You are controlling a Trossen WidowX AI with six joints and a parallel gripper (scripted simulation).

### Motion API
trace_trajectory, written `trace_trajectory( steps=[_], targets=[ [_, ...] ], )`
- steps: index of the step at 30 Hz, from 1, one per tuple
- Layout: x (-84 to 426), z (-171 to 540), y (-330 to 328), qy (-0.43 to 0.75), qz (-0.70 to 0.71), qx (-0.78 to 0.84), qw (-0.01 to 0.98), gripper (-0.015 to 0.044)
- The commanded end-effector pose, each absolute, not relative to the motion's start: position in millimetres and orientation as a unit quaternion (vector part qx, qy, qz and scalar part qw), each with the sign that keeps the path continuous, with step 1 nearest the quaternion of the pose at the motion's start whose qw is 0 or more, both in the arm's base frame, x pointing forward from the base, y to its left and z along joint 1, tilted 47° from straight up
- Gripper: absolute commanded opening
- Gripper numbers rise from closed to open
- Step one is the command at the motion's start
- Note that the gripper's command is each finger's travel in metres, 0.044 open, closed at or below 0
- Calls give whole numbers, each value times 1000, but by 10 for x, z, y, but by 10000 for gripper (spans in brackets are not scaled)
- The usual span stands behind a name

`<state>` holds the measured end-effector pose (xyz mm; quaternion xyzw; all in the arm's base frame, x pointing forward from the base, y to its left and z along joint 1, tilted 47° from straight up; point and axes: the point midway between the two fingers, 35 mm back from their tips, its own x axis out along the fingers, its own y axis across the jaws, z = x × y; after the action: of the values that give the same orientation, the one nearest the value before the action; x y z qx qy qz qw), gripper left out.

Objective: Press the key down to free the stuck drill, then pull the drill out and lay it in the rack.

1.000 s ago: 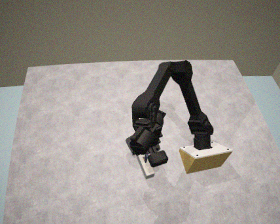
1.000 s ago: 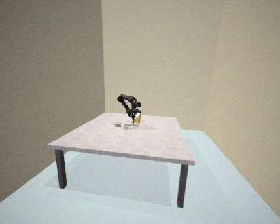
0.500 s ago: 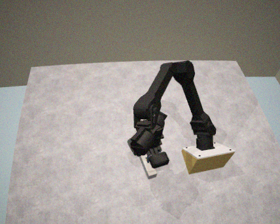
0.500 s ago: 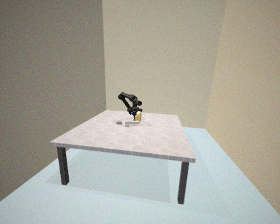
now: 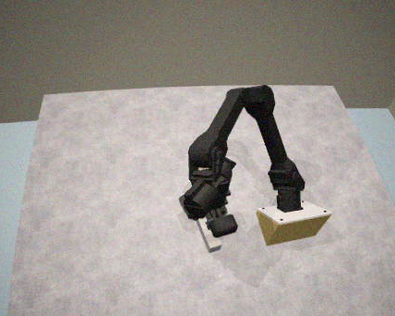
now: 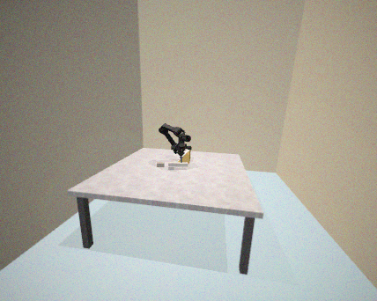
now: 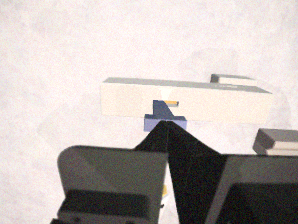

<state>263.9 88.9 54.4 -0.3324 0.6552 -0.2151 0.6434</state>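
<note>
blue drill point(image 6: 181, 159) point(image 7: 152, 124) against cream block point(image 5: 212, 244) point(image 6: 178, 165) point(image 7: 127, 101), orange key point(image 7: 172, 103) beside it, grey-brown rack point(image 6: 160, 165) point(image 7: 280, 136) apart

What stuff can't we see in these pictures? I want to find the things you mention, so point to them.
- The blue piece's point(image 7: 166, 119) tip: in the wrist view, the end effector point(image 5: 214, 213) point(image 6: 181, 155) point(image 7: 165, 126) may cover part.
- The small beige block point(image 7: 281, 140): cut off by the wrist view's right edge.
- The yellow bit point(image 7: 173, 102) in the long block point(image 7: 125, 100): too small to name.
- The exterior view: the tabletop things look too tiny for details.
</note>
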Motion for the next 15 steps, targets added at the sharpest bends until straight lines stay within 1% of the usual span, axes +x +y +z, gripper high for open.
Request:
trace_trajectory(
  steps=[1, 15],
  targets=[
    [2626, 497, 827, 659, -219, -334, 637, 0],
    [2603, 478, 792, 659, -219, -334, 637, 0]
  ],
)
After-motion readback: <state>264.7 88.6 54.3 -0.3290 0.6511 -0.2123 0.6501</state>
